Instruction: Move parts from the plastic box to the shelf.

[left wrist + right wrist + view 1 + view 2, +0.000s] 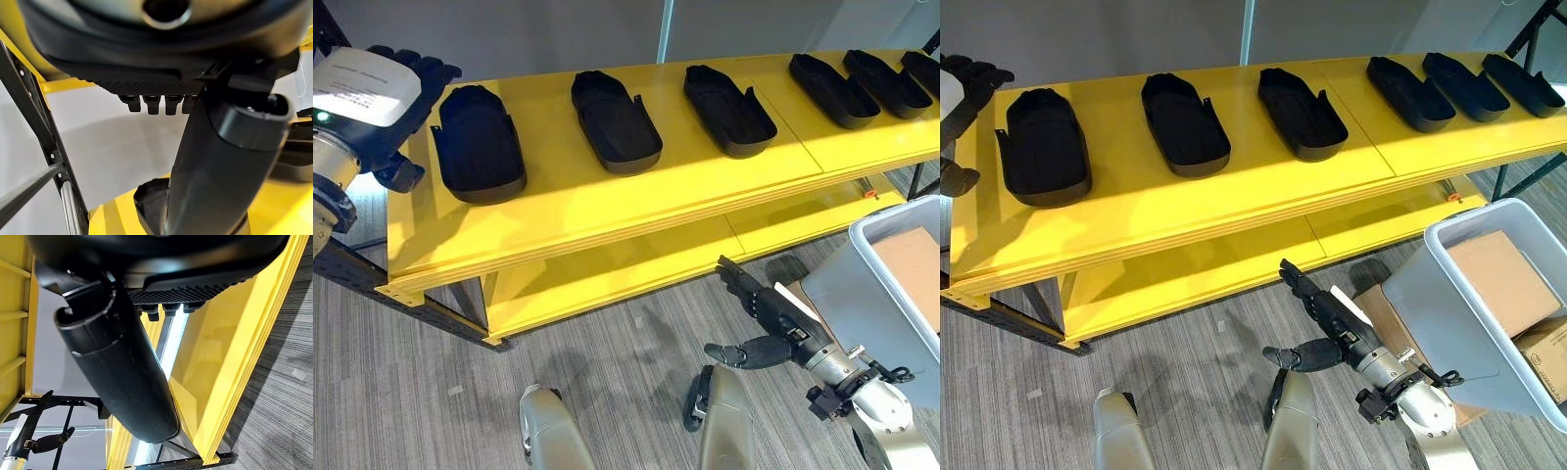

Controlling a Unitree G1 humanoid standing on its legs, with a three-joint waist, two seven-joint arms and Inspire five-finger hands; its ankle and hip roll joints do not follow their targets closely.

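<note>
Now, both hands empty. Six black parts point(615, 121) already on yellow shelf point(607, 211). Plastic box point(1449, 323) sits low at my right, just beside right hand point(771, 315), fingers straight. Left hand point(406, 108) up by shelf's left end, fingers relaxed. Right arm nearer box.

Grey striped carpet floor point(607, 392) in front. Plain grey wall point(558, 34) at the far side, with a thin bright vertical strip point(665, 29) in it. Black perforated metal frame rail point(372, 284) at near left, low by the floor. Even indoor light, soft shadows on the carpet.
</note>
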